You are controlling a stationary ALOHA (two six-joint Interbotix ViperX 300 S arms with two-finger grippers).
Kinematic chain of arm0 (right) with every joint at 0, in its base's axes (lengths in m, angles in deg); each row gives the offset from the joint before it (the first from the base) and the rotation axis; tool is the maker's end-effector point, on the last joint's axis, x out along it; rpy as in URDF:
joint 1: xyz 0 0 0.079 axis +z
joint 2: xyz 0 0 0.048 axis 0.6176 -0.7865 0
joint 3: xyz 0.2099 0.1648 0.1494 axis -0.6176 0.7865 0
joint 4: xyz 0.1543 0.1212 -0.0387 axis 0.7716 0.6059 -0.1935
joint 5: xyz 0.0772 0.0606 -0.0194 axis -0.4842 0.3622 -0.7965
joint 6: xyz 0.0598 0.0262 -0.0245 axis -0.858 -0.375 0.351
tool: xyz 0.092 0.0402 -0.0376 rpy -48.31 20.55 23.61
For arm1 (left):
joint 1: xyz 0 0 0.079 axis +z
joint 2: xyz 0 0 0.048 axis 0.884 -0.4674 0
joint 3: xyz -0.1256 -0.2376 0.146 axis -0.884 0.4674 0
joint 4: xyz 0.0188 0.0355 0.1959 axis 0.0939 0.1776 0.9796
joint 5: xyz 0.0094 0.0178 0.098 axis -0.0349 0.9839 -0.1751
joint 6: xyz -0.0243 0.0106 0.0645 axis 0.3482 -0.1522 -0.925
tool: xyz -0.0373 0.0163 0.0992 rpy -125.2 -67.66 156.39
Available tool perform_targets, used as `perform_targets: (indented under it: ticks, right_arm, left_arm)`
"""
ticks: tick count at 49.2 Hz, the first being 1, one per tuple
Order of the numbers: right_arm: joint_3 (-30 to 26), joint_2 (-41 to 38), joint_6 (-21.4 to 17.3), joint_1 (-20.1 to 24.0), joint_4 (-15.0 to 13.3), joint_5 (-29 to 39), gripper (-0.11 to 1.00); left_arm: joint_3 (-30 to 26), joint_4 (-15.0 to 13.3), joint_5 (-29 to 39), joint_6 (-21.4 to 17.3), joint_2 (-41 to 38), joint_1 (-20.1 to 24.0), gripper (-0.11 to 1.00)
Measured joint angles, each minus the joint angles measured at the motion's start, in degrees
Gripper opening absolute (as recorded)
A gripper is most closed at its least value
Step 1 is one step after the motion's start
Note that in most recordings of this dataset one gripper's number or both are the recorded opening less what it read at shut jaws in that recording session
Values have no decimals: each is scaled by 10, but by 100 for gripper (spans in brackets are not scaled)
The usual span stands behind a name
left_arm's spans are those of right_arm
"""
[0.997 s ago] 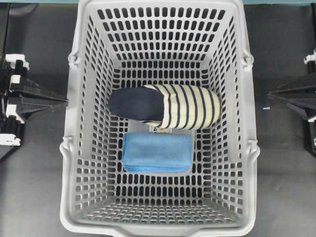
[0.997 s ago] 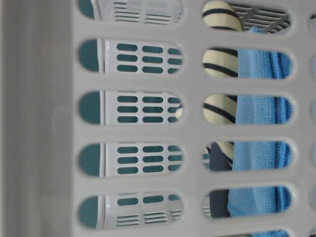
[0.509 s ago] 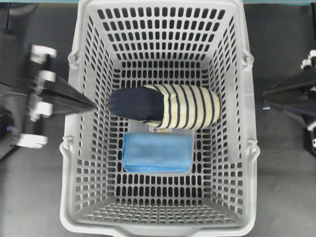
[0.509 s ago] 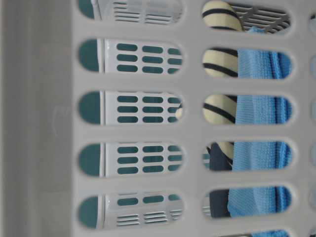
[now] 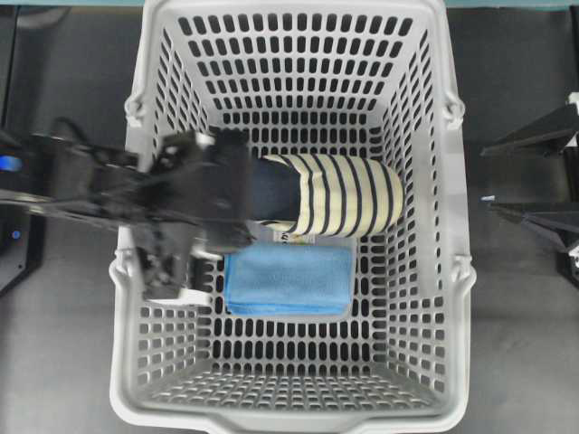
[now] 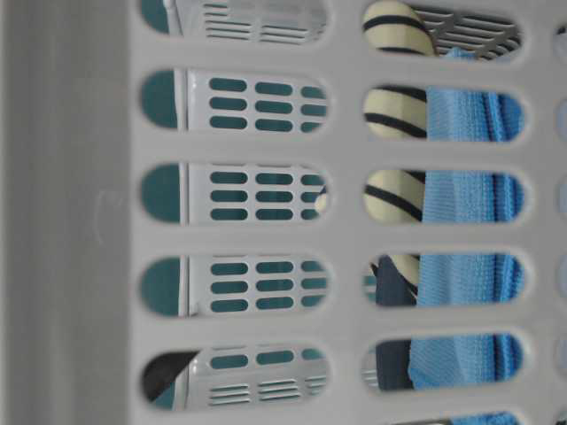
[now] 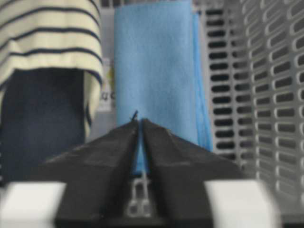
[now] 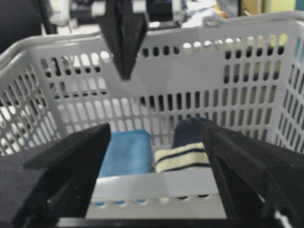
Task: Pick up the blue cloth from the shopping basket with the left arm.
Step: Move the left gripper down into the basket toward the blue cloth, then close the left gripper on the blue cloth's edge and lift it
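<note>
The blue cloth point(image 5: 288, 278) lies flat on the floor of the grey shopping basket point(image 5: 425, 271), just in front of a navy and cream striped slipper point(image 5: 335, 194). My left gripper point(image 5: 233, 212) is motion-blurred, reaching in over the basket's left wall. In the left wrist view it point(image 7: 140, 121) is shut and empty, its tip above the near end of the cloth point(image 7: 154, 71). The right wrist view shows it point(image 8: 124, 42) hanging point-down, high above the cloth point(image 8: 126, 152). My right gripper point(image 5: 488, 178) is open and empty outside the right wall.
The slipper point(image 7: 47, 57) lies close beside the cloth, with a white label between them. The basket's slotted walls point(image 7: 256, 71) rise on all sides. In the table-level view, cloth point(image 6: 465, 204) and slipper point(image 6: 394, 115) show through the wall slots point(image 6: 71, 212).
My left arm has swung from outside the basket's left side in over its left wall, towards the cloth. My right gripper's fingers have spread apart. Cloth and slipper have not moved.
</note>
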Motion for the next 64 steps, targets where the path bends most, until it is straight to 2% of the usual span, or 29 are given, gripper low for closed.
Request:
perform_targets:
  ticks: [8, 13, 25, 42, 47, 50, 54, 62, 64]
  right_arm:
    - [1, 0, 1, 0, 0, 0, 75]
    - [0, 0, 0, 0, 0, -1, 75]
    - [0, 1, 0, -1, 0, 1, 75]
    - [1, 1, 1, -1, 0, 1, 74]
    - [1, 1, 1, -1, 0, 1, 74]
    - [1, 1, 0, -1, 1, 1, 74]
    - [1, 1, -1, 0, 0, 1, 74]
    - [1, 1, -1, -1, 0, 1, 74]
    - [1, 1, -1, -1, 1, 1, 74]
  left_arm:
    - [-48, 0, 29, 1, -61, -4, 71]
    - [-79, -1, 45, 1, -101, -11, 89]
    - [-124, -1, 76, 1, -181, -20, 87]
    - [-112, 0, 79, 2, -223, -25, 86]
    - [-106, 0, 79, 3, -227, -25, 82]
    - [-104, 0, 78, 1, -226, -24, 76]
    - [-102, 0, 78, -3, -226, -25, 60]
    - [-102, 0, 79, -5, -222, -25, 16]
    - [-104, 0, 79, -5, -221, -25, 10]
